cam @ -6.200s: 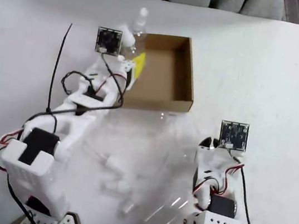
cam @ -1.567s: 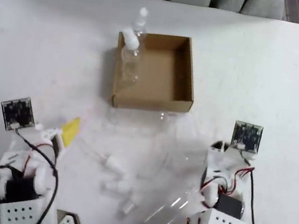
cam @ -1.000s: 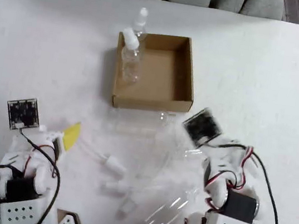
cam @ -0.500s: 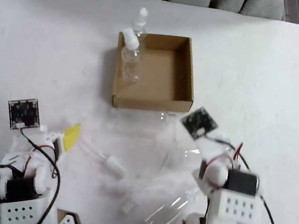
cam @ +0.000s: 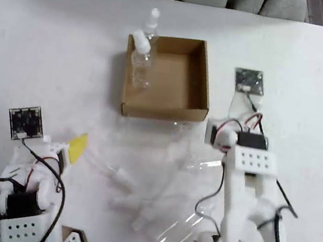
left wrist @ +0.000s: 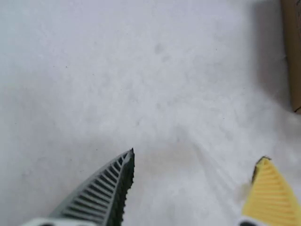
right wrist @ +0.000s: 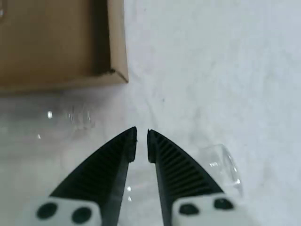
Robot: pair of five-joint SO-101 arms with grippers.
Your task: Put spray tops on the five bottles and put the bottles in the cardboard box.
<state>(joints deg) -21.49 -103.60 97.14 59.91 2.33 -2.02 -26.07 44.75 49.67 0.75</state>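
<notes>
White right arm (cam: 245, 170) had swung forward, and the right gripper (right wrist: 142, 134) was closed on nothing. The cardboard box (right wrist: 116, 42) corner lay just beyond its tips; the left gripper (left wrist: 197, 155) stood open.

Left hand (left wrist: 196, 160) gapes wide; right hand (right wrist: 142, 135) pinched closed.

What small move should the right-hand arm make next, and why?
Probably spread the right gripper and lower it over the clear bottle lying just beside it: its jaws are together, holding nothing, and that bottle lies outside the box.
</notes>
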